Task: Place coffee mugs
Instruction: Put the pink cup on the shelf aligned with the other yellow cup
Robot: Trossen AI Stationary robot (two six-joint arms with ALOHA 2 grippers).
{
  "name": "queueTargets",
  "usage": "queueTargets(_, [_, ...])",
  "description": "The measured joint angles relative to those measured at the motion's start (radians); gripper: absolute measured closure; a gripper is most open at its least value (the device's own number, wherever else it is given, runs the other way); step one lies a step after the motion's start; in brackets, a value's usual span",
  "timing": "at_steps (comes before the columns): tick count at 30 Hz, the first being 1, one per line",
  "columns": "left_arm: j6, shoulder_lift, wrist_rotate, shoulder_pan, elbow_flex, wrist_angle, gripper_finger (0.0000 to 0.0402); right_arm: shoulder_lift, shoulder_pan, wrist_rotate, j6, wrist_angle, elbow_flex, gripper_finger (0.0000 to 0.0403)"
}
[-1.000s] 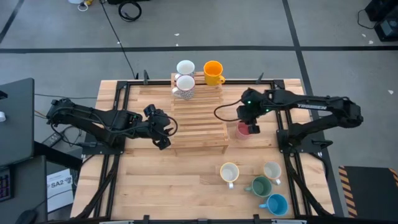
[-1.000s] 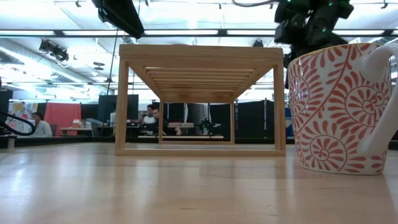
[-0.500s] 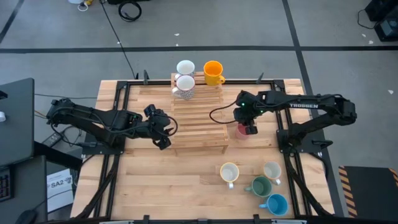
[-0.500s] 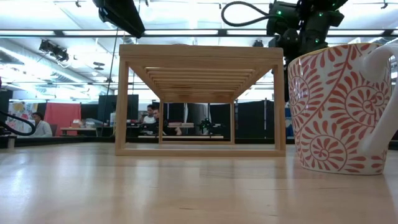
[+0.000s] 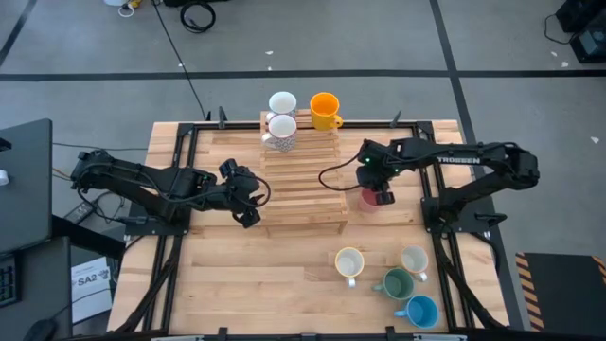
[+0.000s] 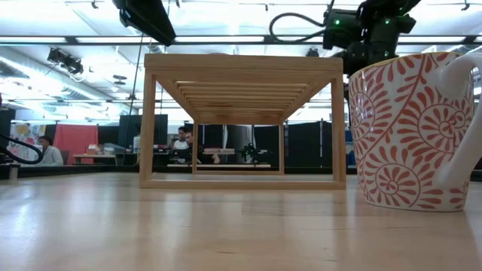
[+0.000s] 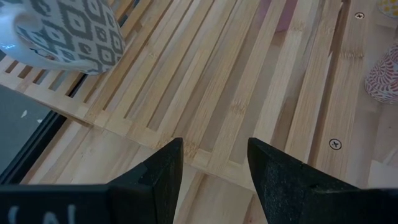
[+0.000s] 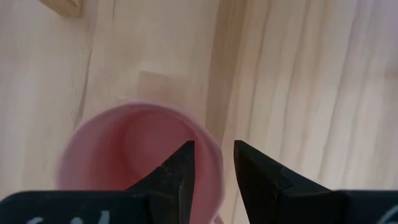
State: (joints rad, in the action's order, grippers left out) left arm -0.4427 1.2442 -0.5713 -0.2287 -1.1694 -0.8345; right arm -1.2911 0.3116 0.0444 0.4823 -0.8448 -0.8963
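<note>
1. Near edge of the tabletop [image 5: 237, 294], right part: four mugs clustered. The blue mug [image 5: 421, 311] sat closest to the near edge, the dark green mug [image 5: 397, 283] just behind it, a white mug [image 5: 414, 260] beside that, and a cream mug [image 5: 349, 262] a little apart toward the centre. The near-left part of the tabletop was bare wood, open for movement.
2. In the low view, the red-patterned mug [image 6: 410, 132] stood upright on the tabletop, filling the right side of the picture.
3. Mid-table: the slatted wooden rack [image 5: 303, 185] ran from centre to the far edge. The left gripper [image 5: 248, 197] hung at the rack's left edge, fingers apart, holding nothing; its wrist view showed bare slats between the fingers.
4. The right gripper [image 5: 378, 193] stood just off the rack's right edge, its fingers part open just above the rim of the pink mug [image 8: 140, 155], one on the inner and one on the outer side of the wall. Bare tabletop lay beneath.
5. Far end of the rack: the grey-patterned mug [image 5: 280, 131] and a white mug [image 5: 282, 103] behind it, the orange mug [image 5: 325, 110] to their right near the far edge.
6. Against one second earlier: the right arm had lowered slightly toward the pink mug; the left arm and the other mugs were unchanged.
</note>
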Motion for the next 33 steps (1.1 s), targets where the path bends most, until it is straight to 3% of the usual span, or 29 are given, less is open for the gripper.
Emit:
queueTargets(8, [0.000, 0.000, 0.000, 0.000, 0.000, 0.000, 0.0216, -0.067, 0.000, -0.001, -0.017, 0.007, 0.000, 0.0288])
queueTargets(13, [0.000, 0.000, 0.000, 0.000, 0.000, 0.000, 0.0216, -0.056, 0.000, -0.001, -0.038, 0.004, 0.000, 0.0316])
queueTargets(20, [0.000, 0.000, 0.000, 0.000, 0.000, 0.000, 0.0216, -0.054, 0.000, 0.000, -0.168, -0.015, -0.003, 0.0381])
queueTargets(33, [0.000, 0.000, 0.000, 0.000, 0.000, 0.000, 0.0216, -0.046, 0.041, -0.026, -0.562, -0.073, -0.001, 0.0374])
